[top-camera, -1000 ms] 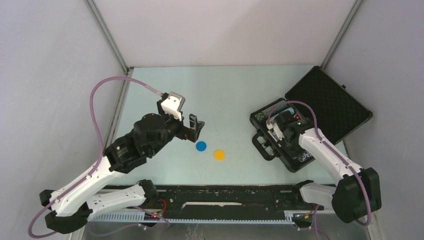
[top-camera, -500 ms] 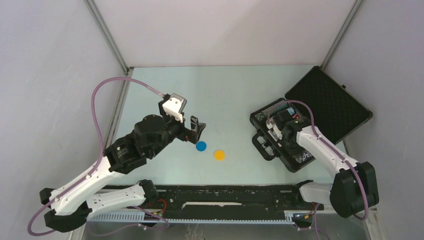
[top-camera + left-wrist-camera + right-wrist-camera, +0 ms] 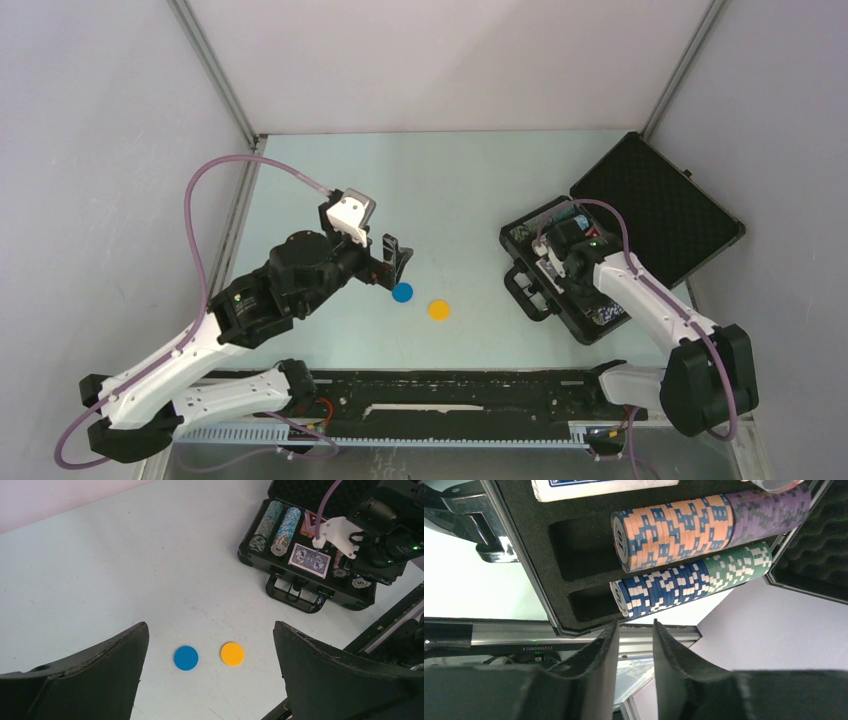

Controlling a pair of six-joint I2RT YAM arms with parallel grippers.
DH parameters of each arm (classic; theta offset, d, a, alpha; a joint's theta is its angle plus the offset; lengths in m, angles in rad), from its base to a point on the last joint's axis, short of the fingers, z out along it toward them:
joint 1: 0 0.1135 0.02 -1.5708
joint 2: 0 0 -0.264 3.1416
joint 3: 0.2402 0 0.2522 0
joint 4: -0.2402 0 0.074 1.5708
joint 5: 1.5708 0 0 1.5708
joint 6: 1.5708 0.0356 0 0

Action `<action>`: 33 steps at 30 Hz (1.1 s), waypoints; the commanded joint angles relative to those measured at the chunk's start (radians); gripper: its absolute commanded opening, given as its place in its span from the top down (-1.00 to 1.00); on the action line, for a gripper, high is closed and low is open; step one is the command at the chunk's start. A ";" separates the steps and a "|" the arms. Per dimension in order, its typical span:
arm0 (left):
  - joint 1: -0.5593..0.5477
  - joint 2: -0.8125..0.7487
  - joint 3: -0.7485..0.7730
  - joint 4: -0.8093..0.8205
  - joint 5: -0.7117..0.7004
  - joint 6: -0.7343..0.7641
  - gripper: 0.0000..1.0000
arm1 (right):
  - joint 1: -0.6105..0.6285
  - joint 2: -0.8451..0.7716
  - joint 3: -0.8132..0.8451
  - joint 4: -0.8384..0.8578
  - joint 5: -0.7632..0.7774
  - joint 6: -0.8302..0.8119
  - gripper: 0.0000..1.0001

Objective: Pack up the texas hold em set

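The black case (image 3: 517, 247) lies open at the right, its foam lid (image 3: 660, 205) tipped back. In the left wrist view the case (image 3: 257, 560) holds rows of chips (image 3: 280, 525), the blue-backed card deck (image 3: 310, 560) and a red marker (image 3: 312, 520). A blue disc (image 3: 402, 291) and a yellow disc (image 3: 438, 309) lie on the table. My left gripper (image 3: 397, 258) is open and empty just above and left of the blue disc (image 3: 186, 658); the yellow disc (image 3: 232, 653) is to the right of the blue one. My right gripper (image 3: 635, 623) hovers over the case, jaws narrowly apart, empty, near the chip rows (image 3: 659, 592).
The case handle (image 3: 520, 290) sticks out toward the discs. A black rail (image 3: 450, 385) runs along the table's near edge. Walls and metal posts (image 3: 215, 80) close in the left, far and right sides. A clear disc (image 3: 774, 484) shows at the edge of the right wrist view.
My left gripper has hardly moved. My right arm has stayed nearly in place over the case. The discs have not moved.
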 commanded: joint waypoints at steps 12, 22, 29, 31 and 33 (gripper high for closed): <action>0.063 0.032 -0.034 0.035 -0.016 0.015 -1.00 | 0.100 -0.450 0.072 0.104 -0.152 0.022 0.24; 0.243 0.042 -0.077 0.085 -0.064 0.009 -1.00 | 0.207 -0.491 0.103 0.440 -0.401 0.248 -0.94; 0.280 0.079 -0.030 0.078 -0.077 -0.010 -1.00 | 0.076 -0.412 0.076 0.625 -0.876 0.615 -0.99; 0.283 0.093 0.019 0.060 -0.042 -0.035 -1.00 | -0.026 -0.426 0.022 0.683 -1.024 0.717 -0.99; 0.284 0.103 0.064 0.050 -0.002 -0.064 -1.00 | -0.136 -0.451 -0.051 0.759 -1.171 0.796 -0.99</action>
